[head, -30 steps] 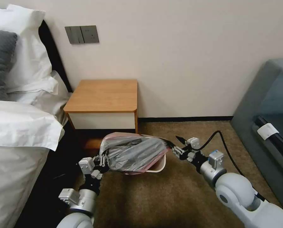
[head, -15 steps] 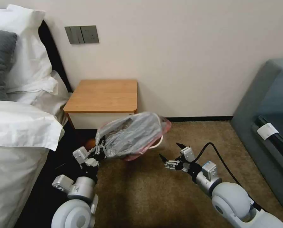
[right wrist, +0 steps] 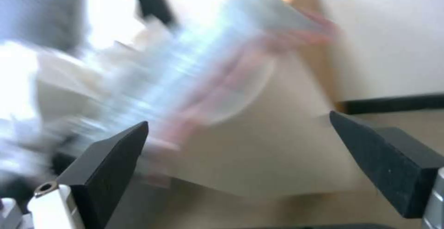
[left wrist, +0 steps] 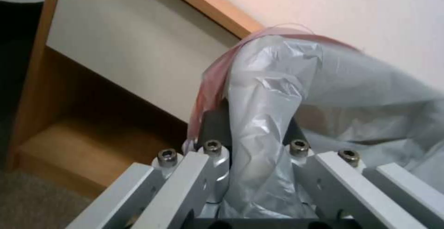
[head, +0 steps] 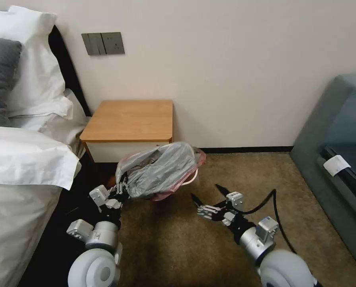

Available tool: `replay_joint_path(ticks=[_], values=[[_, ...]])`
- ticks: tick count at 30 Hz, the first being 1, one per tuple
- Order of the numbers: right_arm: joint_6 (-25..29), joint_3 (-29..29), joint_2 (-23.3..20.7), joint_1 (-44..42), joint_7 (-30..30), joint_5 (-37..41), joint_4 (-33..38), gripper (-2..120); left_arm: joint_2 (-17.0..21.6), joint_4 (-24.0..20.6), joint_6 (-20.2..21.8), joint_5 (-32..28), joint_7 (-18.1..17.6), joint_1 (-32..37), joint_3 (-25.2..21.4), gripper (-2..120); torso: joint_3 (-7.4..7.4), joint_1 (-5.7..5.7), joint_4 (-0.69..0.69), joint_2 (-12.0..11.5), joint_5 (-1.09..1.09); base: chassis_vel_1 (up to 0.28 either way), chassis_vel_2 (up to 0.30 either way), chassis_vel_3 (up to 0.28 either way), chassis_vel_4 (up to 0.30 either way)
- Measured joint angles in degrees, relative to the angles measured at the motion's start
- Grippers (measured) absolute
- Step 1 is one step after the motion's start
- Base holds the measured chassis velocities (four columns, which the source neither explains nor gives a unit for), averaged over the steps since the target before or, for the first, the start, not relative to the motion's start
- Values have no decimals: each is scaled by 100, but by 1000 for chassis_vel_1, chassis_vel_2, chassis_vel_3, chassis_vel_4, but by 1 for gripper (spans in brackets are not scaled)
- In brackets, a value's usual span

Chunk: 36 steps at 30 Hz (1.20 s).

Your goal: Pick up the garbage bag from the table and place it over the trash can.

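Brown carpet is seen below a pale wall, with the desk standing between a bed and a grey sofa. Desk top is seen bare. Garbage bag is draped over the trash can, which sits on the carpet just in front of the desk; only a bit of beige rim is seen under the plastic. Bag's pink-red band is seen along the near lower edge. Left hand is clenched on the bag's left end; in the left wrist view, grey plastic is seen bunched between the fingers. Right hand is held low over the carpet, right of the can, apart from the bag, fingers spread wide, nothing gripped. Right wrist view is blurred.
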Motion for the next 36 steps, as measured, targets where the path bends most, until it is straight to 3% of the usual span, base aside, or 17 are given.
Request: replay_joint_path(ticks=[4,9,22,29,36], values=[[-148,-287,158,6,-20,769,193,100,-46,66,-5,37,-15,-68,39,10,0,0,0,0,0,0,0,0,0],[-187,-422,410,192,98,1150,-47,100,-99,122,-3,70,-14,-104,86,10,0,0,0,0,1,0,0,0,0],[-116,-697,685,468,-25,859,-677,100,-69,139,20,90,-15,-112,105,10,0,0,0,0,1,0,0,0,0],[-65,-665,717,494,-139,695,-816,79,-93,87,21,94,-15,23,117,10,0,0,0,0,1,0,0,0,0],[-57,-711,803,520,-166,572,-885,50,-133,28,14,130,-13,139,129,10,0,0,0,0,2,0,0,0,0]])
